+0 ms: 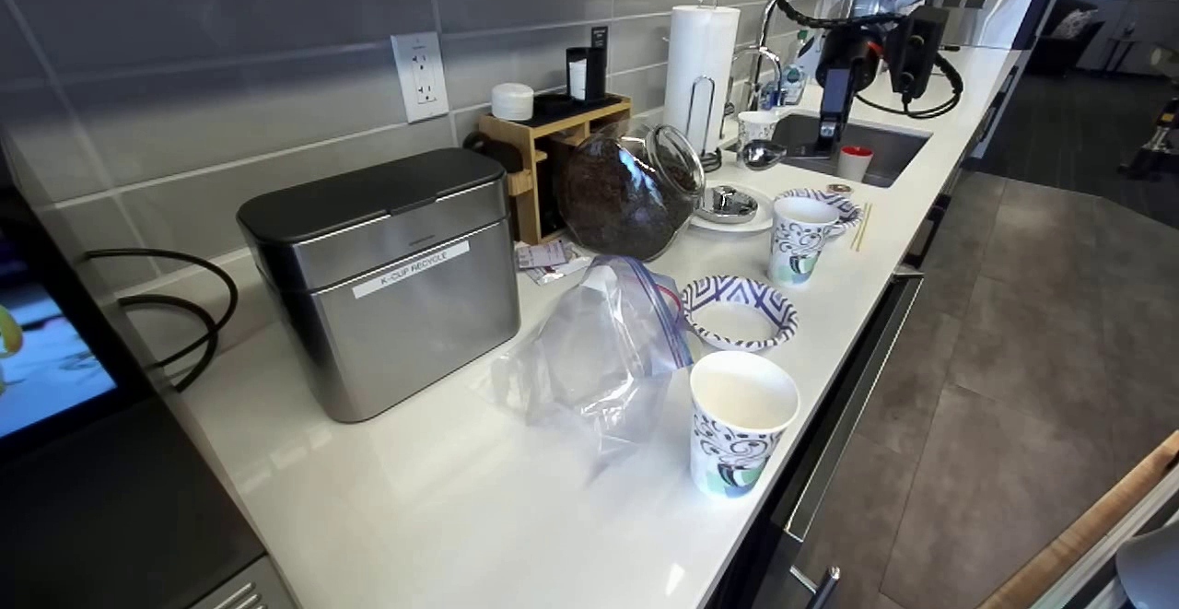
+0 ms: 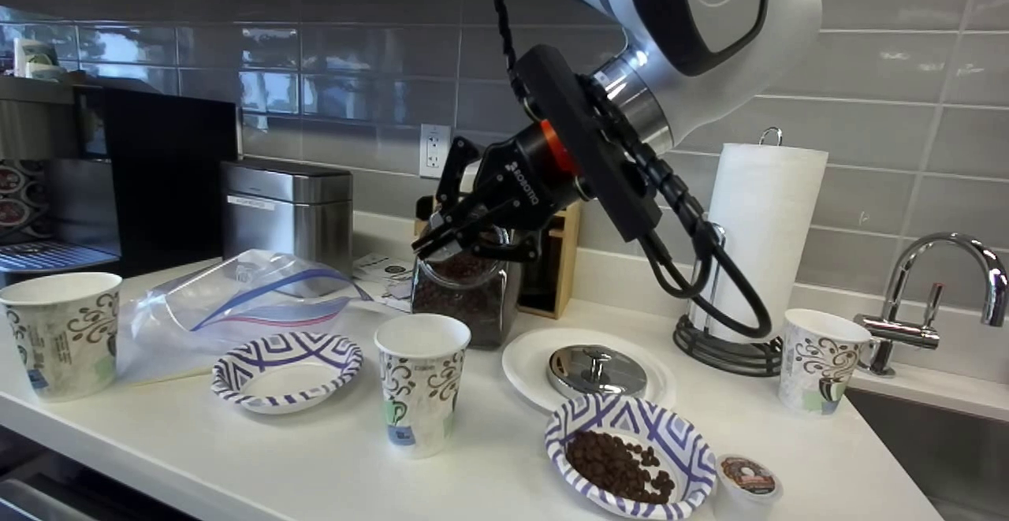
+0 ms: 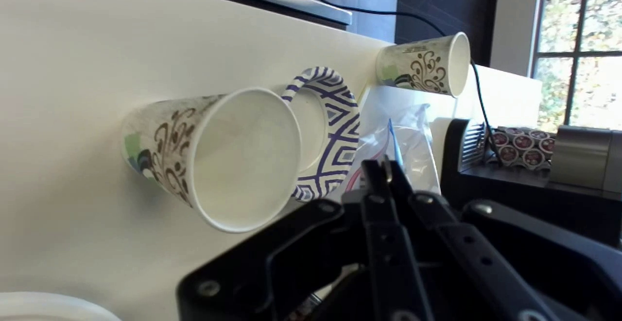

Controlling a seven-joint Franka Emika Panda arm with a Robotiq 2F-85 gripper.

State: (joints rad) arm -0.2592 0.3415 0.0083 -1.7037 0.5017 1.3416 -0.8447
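Your jaws look pinched on a shiny scoop [image 1: 764, 155]. Scooping seems the step; aim gently for the jar [image 1: 612, 194].

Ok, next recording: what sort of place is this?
Most likely a kitchen, perhaps a shared or office one: there is a sink with a chrome tap, a roll of paper towels, and a metallic bin labelled K-CUP RECYCLE.

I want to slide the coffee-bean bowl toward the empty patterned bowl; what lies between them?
An upright patterned paper cup stands between the coffee-bean bowl and the empty patterned bowl; both exterior views show it.
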